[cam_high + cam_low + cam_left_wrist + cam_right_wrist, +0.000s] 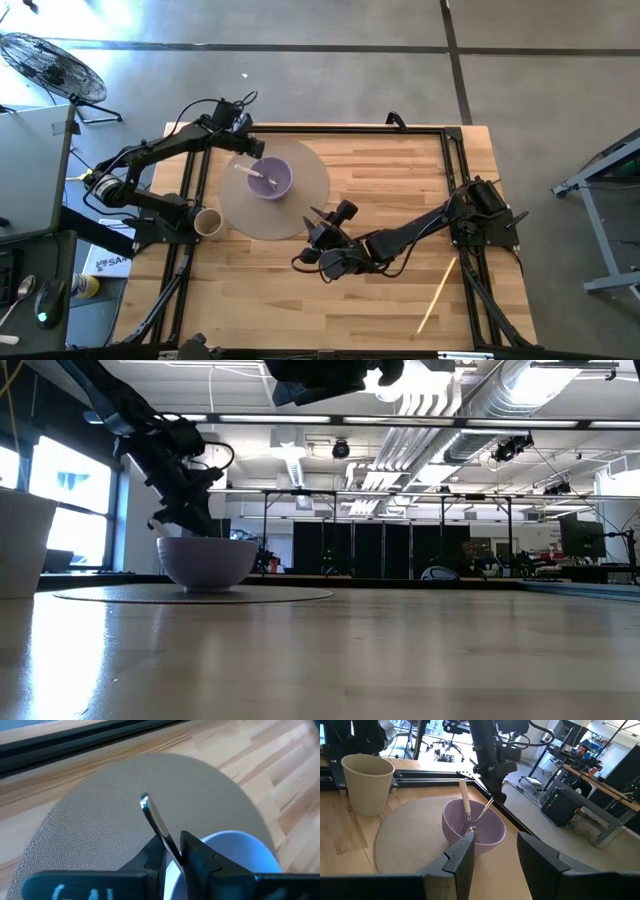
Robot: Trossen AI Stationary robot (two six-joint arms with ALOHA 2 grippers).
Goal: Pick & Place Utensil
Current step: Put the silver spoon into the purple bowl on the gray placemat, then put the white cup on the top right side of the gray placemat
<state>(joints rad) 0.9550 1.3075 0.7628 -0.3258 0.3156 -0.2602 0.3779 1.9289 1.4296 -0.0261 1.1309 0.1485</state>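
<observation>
the pale purple round bowl [271, 179] sits on a grey circular woven placemat [310, 205], toward the left half of the light wooden tabletop [380, 290]. inside the bowl lie two utensils: a slim silver metal utensil [482, 813] leaning on the rim with its handle up, and a second one with a pale wooden handle [465, 800] standing steeply beside it.

the left gripper [254, 150] hangs over the far-left rim of the bowl, and in the left wrist view its jaws stand narrow, with the silver utensil's handle [159, 824] lying in the slit between them, the rounded end of the handle poking out past the fingertips. whether the jaws actually press on the handle or only flank it cannot be told. in the low view the left arm's dark wrist [180, 485] comes down just above the bowl [207, 562].

the right gripper [318, 240] hovers at the near-right edge of the placemat, apart from the bowl, pointing toward it; its jaws stand partly open with nothing between them, as the right wrist view shows.

a cream ribbed cup [207, 222] stands upright just off the placemat's left edge. a long thin pale wooden stick [437, 294] lies on the tabletop well apart, toward the right side.
</observation>
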